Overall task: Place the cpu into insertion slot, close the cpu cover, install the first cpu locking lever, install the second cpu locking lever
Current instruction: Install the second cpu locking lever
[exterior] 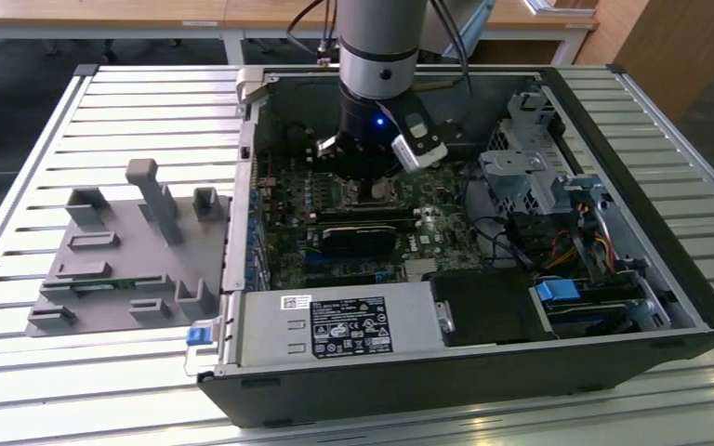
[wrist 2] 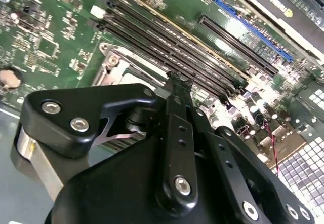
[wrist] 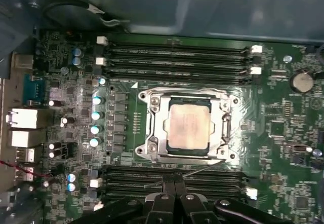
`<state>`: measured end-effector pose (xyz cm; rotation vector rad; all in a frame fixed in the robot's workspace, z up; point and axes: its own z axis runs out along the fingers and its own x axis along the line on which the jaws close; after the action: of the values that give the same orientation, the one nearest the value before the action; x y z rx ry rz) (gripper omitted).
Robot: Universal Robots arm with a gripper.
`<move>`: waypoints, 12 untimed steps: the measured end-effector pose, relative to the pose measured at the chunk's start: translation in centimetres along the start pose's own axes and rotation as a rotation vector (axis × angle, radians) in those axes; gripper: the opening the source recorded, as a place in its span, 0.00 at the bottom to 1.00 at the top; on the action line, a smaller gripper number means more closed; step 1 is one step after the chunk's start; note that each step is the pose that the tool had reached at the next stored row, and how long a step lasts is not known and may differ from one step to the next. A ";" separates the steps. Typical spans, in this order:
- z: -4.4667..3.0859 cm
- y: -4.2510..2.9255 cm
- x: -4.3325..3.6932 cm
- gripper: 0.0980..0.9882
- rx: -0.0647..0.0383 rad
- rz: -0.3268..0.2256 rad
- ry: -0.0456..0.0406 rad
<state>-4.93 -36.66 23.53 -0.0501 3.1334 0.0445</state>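
Note:
In the first wrist view the pale silvery-beige cpu [wrist: 188,125] lies flat in the insertion slot [wrist: 188,152] on the green board. The silvery cpu cover [wrist: 153,125] lies down around it as a frame. A thin lever rod [wrist: 202,170] slants along the socket's edge closest to my gripper [wrist: 175,182], whose black fingers are shut together with nothing between them, just outside that edge. The second wrist view shows the gripper [wrist 2: 174,79] from behind, with a corner of the socket [wrist 2: 114,64] beyond it. In the exterior view the gripper [exterior: 360,177] hangs low over the socket inside the open case.
Long black memory slots [wrist: 177,57] run on both sides of the socket. In the open computer case [exterior: 456,390] sit a black block [exterior: 360,238], a labelled power supply [exterior: 332,327] and drive cages with cables [exterior: 543,186]. A grey fixture plate [exterior: 122,251] lies on the exterior view's left.

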 end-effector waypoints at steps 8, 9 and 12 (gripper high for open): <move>1.08 -0.13 0.22 0.01 -0.012 0.001 -0.0004; 1.12 -0.19 0.27 0.01 -0.020 0.001 -0.0008; 1.16 -0.56 0.40 0.01 -0.033 0.001 -0.0012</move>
<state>-5.30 -37.20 22.35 -0.0479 3.1316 0.0965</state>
